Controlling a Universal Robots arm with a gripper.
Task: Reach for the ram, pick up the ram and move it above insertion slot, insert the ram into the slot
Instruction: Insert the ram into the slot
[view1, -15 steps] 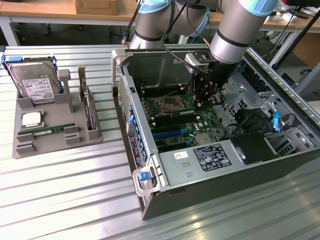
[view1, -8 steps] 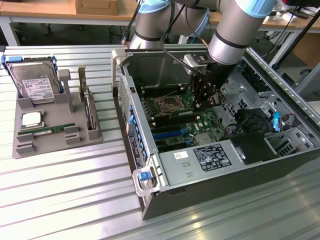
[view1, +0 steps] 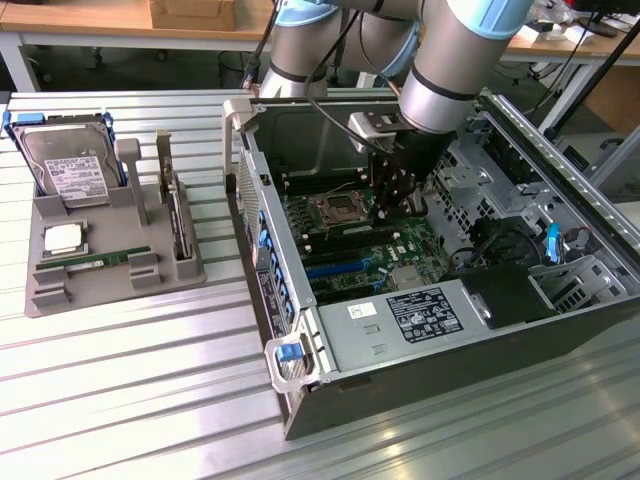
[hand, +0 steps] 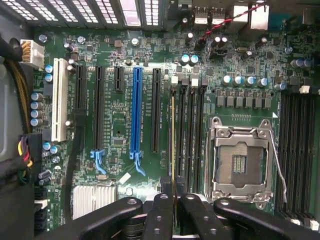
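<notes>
The arm's claw (view1: 383, 207) hung inside the open computer case (view1: 300, 400), low over the motherboard (hand: 125, 125), its fingers (hand: 161, 210) closed on the ram (hand: 173, 145). In the wrist view the stick appeared edge-on, as a thin yellowish line running from between the fingers along the outermost black slot (hand: 174, 105) of the bank beside the square processor socket (hand: 241, 162). The step in hand was judged to be insertion: the stick was already lifted and carried over, and lay in line with the slot. Whether its lower edge had entered the slot or merely stood just above it could not be told.

The next move, by judgement, called for a straight push down with the stick kept upright and parallel to the slot, so that both ends seat evenly between the pale end clips; any tilt or sideways offset could jam it on the slot wall.

In the exterior view a grey holder tray (view1: 60, 295) stood well apart, toward that view's left, bearing a hard drive (view1: 68, 165), a silver processor chip (view1: 62, 238) and a second green stick (view1: 95, 262). White labels showed on the hard drive and on the power supply (view1: 425, 315), and fine white print on the motherboard; none of it could be read.
</notes>
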